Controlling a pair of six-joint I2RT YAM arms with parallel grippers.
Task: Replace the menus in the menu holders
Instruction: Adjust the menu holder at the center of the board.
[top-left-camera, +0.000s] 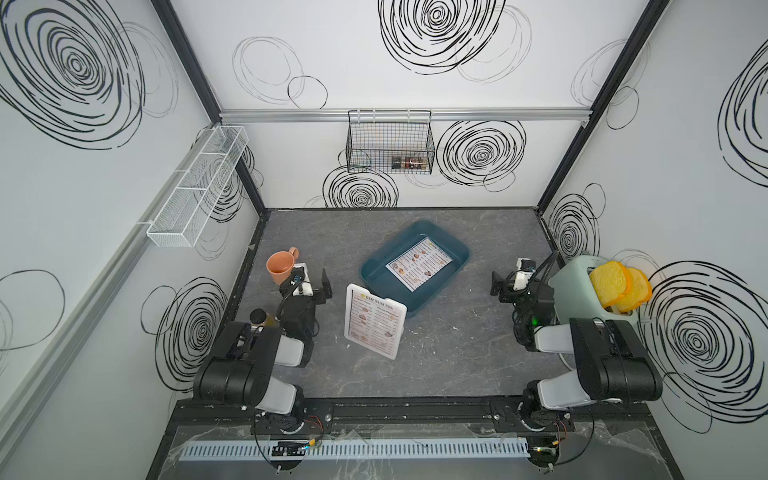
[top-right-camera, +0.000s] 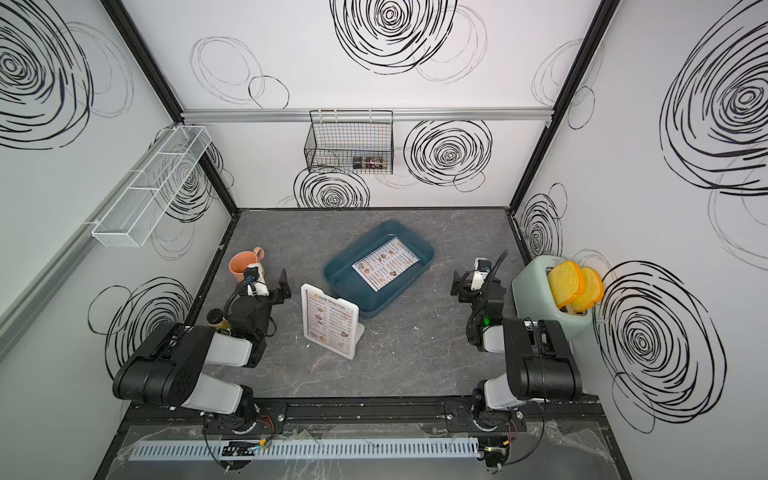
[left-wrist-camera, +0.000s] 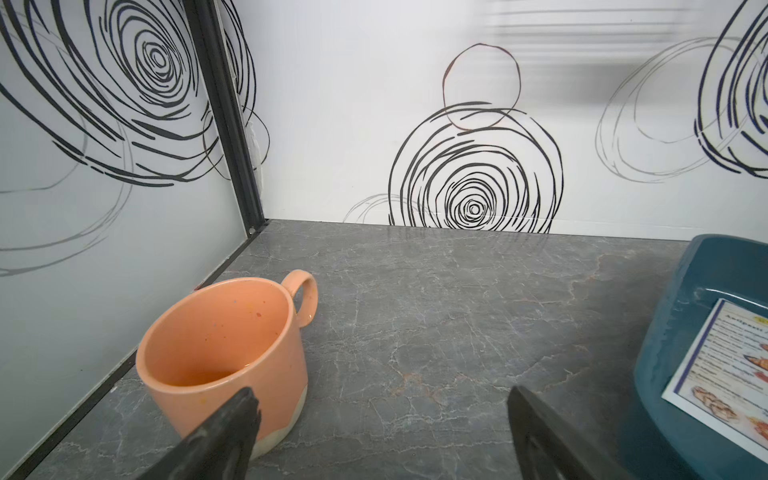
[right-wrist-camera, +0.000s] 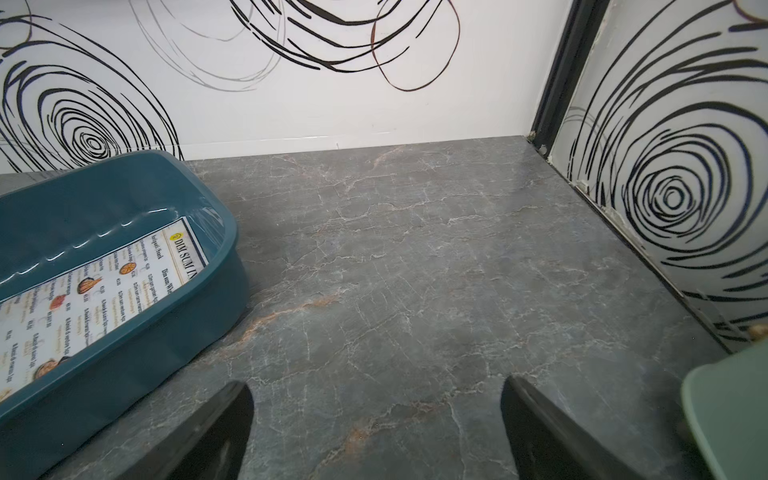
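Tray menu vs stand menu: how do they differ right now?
The tray menu lies flat; the stand menu stands upright. The tray menu sits loose inside the teal tray; the stand menu is framed in the white holder. Both are white DIM SUM INN sheets with food photos.

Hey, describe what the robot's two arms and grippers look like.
The left arm and right arm have bulky black joints alternating with rounded white links. A black cable loops to each wrist's white camera block. A green light glows on the right arm. The left gripper and right gripper have flat, black, tapered fingers.
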